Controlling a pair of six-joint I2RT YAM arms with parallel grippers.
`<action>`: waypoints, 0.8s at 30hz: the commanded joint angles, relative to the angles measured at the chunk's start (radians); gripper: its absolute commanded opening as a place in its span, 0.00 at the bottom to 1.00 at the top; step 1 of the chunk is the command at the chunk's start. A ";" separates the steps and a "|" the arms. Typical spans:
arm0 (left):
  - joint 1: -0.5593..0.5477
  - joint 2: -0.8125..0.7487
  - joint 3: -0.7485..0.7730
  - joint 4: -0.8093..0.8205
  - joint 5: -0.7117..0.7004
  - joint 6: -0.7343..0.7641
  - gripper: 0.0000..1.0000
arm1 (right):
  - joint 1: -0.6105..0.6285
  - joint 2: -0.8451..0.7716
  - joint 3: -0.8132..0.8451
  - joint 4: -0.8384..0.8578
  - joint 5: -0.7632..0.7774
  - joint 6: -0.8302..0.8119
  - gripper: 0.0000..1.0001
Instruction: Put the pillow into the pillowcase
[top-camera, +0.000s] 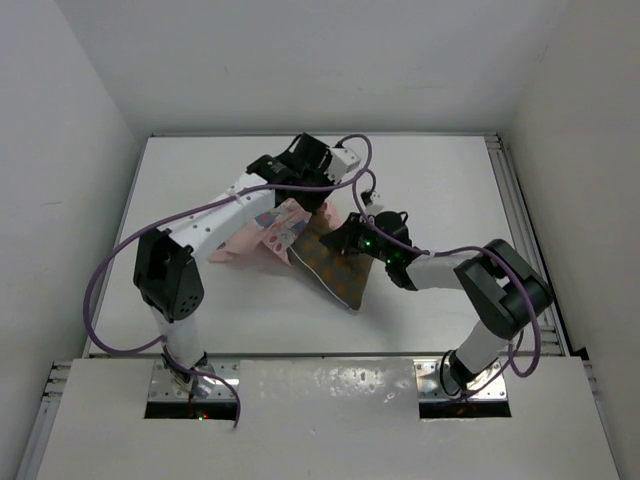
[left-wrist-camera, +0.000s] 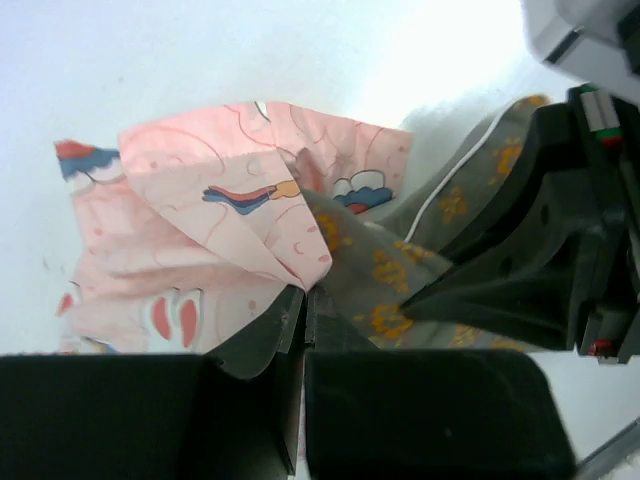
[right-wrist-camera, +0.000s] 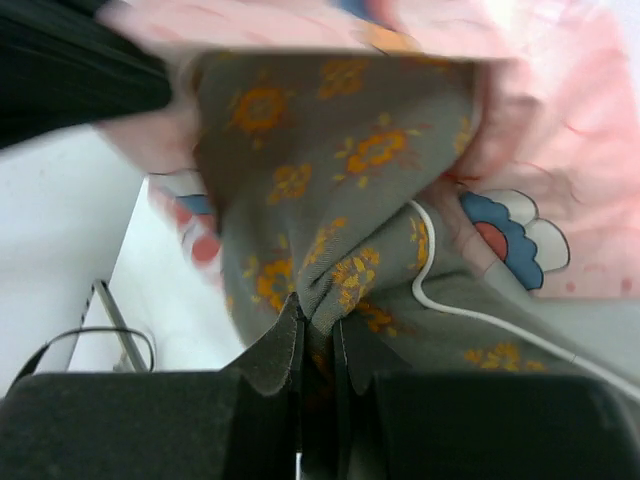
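Observation:
The pink rabbit-print pillowcase (top-camera: 250, 238) lies mid-table, its right end lifted. My left gripper (top-camera: 300, 197) is shut on that edge; in the left wrist view the jaws (left-wrist-camera: 304, 300) pinch the pink cloth (left-wrist-camera: 190, 240), with the pillow (left-wrist-camera: 375, 270) entering beside it. The olive-brown, orange-dotted pillow (top-camera: 337, 268) tilts from the table toward the pillowcase. My right gripper (top-camera: 347, 238) is shut on it; in the right wrist view the jaws (right-wrist-camera: 318, 322) clamp a fold of the pillow (right-wrist-camera: 330, 150), whose far end sits under pink pillowcase cloth (right-wrist-camera: 560, 120).
The white table (top-camera: 440, 190) is enclosed by white walls on three sides. Purple cables (top-camera: 110, 260) loop from the left arm over the left part of the table. A rail (top-camera: 510, 200) runs along the right edge.

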 joint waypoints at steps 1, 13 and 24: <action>-0.024 -0.017 0.020 -0.024 0.067 0.064 0.00 | 0.039 -0.129 0.086 0.003 -0.047 -0.088 0.00; -0.047 -0.003 0.138 -0.104 0.228 0.081 0.00 | 0.087 -0.324 0.041 -0.014 0.108 -0.170 0.00; 0.027 -0.031 0.075 -0.155 0.477 0.153 0.00 | 0.082 -0.355 0.020 0.132 0.331 -0.125 0.00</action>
